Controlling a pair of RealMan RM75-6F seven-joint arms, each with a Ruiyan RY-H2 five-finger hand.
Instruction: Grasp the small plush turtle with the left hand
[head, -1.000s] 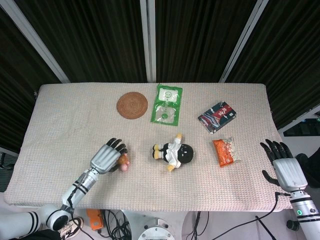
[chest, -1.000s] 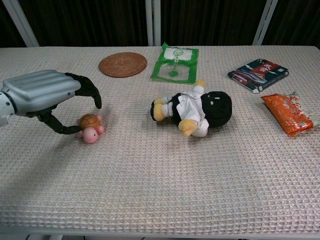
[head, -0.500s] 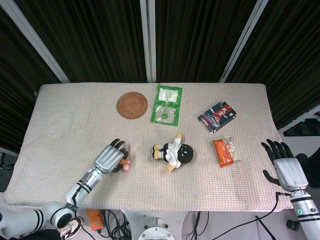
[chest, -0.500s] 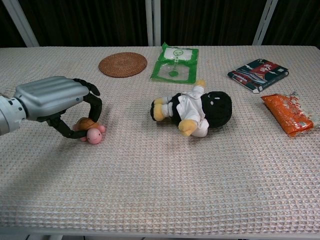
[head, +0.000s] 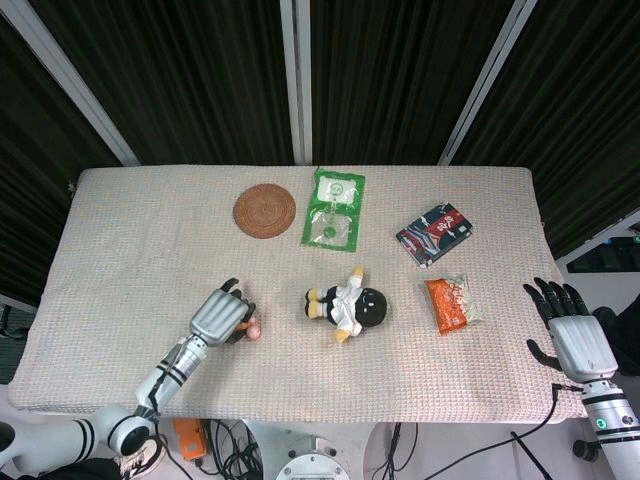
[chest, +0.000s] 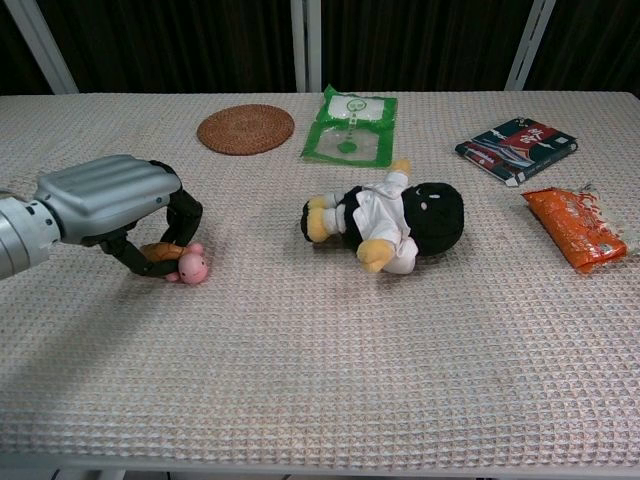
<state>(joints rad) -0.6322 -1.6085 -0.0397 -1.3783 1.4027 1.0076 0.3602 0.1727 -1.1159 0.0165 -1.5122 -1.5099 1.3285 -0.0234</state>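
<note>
Doll (chest: 385, 221), woven coaster (chest: 245, 128), green (chest: 351, 127), dark (chest: 516, 148), orange (chest: 578, 227) packets on cloth

Lighting: bright, even, overhead. Shadows: soft, short, on the desk (chest: 330, 340). Focus: sharp throughout. Backdrop: dark. Glare: none visible.

turtle (chest: 183, 262) half-hidden under left hand (chest: 108, 198)

left hand (chest: 110, 205) curled; right hand (head: 575, 335) spread
</note>
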